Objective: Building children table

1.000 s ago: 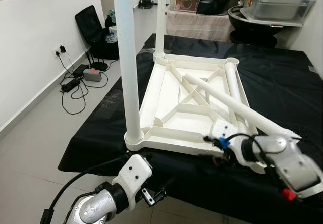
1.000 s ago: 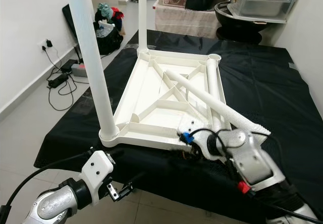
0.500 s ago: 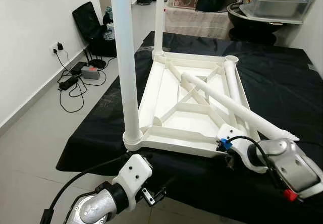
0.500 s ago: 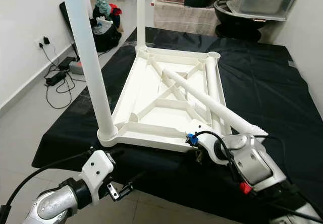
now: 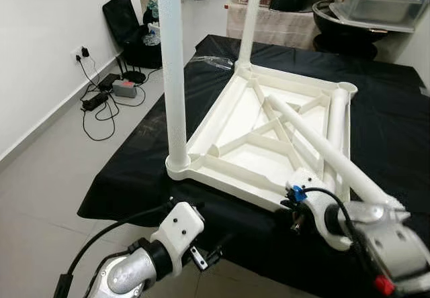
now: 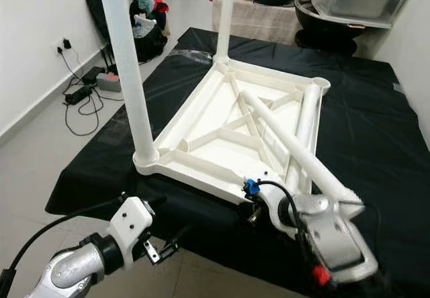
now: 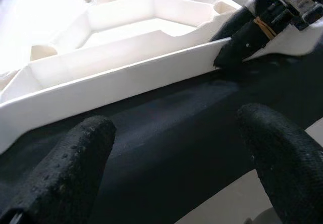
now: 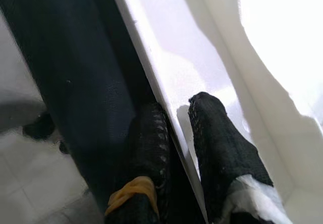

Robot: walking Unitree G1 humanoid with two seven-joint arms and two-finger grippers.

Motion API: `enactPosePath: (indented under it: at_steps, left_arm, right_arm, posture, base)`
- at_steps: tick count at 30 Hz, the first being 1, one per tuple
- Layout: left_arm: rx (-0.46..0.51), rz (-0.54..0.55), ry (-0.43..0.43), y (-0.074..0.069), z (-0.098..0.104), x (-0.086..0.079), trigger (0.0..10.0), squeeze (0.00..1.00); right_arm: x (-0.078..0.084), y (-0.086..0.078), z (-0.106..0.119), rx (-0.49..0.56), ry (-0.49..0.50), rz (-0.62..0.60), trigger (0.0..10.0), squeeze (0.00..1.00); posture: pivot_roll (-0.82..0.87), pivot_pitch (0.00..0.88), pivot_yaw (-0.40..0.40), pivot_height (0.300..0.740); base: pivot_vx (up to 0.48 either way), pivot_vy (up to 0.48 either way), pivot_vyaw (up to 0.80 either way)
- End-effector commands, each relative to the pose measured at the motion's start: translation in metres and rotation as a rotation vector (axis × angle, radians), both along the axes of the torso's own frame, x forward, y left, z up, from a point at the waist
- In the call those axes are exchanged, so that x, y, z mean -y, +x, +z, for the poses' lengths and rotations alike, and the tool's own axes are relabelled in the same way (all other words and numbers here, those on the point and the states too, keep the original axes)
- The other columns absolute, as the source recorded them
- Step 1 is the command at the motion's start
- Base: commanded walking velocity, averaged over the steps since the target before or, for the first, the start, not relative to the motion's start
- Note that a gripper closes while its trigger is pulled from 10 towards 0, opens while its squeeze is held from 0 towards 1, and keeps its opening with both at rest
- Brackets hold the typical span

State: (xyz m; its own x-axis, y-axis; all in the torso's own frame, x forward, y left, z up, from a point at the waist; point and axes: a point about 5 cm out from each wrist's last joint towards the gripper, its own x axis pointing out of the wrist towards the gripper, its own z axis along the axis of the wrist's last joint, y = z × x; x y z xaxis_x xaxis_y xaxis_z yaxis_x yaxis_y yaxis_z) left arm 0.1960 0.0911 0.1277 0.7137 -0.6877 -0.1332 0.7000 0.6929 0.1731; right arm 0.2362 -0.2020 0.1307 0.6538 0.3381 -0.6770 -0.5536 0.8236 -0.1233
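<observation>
- Two arms in frame, both low at the near edge of the worktop (image 5: 396,117), which is draped in black cloth.
- Right claw (image 8: 176,125): fingers narrow, pinched on the near rim of the white tabletop panel (image 5: 235,123), one finger (image 8: 151,143) outside against the cloth, the other finger (image 8: 217,143) inside the rim. Right arm reaches in from the lower right, wrist bent toward the panel's near right corner.
- Left claw (image 7: 174,158): fingers spread wide, holding nothing, pointed at the panel's near side wall and just short of it. Left forearm comes up from the lower left, below the worktop edge.
- Panel lies upside down on the cloth, ribbed underside up.
- Near left leg (image 5: 171,76) stands upright in its corner socket; far leg (image 5: 250,16) upright in the far left corner.
- Two loose legs lie across the ribs: diagonal leg (image 5: 322,150) running from centre toward the right arm, side leg (image 5: 334,127) along the right edge.
- Clear storage bin (image 5: 376,3) on a shelf behind.
- Floor at left: power strip and cables (image 5: 101,100), black bag (image 5: 131,33) by the wall.
</observation>
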Motion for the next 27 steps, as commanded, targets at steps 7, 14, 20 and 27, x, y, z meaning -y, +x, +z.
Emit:
enactPosePath:
  at_steps: [7,14,20,27]
  left_arm:
    - [-0.015,-0.003,-0.015,-0.001,-0.001,0.002,10.0,0.0]
    - [-0.017,-0.006,-0.016,-0.001,-0.001,0.002,10.0,0.0]
    - [-0.01,-0.004,-0.003,0.0,-0.001,0.001,10.0,0.0]
    - [0.022,0.058,-0.007,0.007,0.003,-0.005,10.0,0.0]
  right_arm:
    - [0.023,-0.017,-0.008,-0.031,-0.071,-0.254,0.0,0.0]
    - [-0.008,-0.005,0.002,0.029,0.055,-0.178,10.0,0.0]
    - [-0.057,0.0,0.028,0.09,0.402,0.069,10.0,1.0]
    - [-0.048,0.003,0.064,0.222,0.548,0.248,10.0,1.0]
  posture:
    - [-0.12,0.091,-0.086,0.74]
    - [-0.12,0.09,-0.083,0.74]
    - [-0.1,0.086,-0.082,0.74]
    - [-0.1,0.074,-0.067,0.74]
  base:
    - [0.0,0.0,0.0]
    - [0.0,0.0,0.0]
    - [0.0,0.0,0.0]
    - [0.0,0.0,0.0]
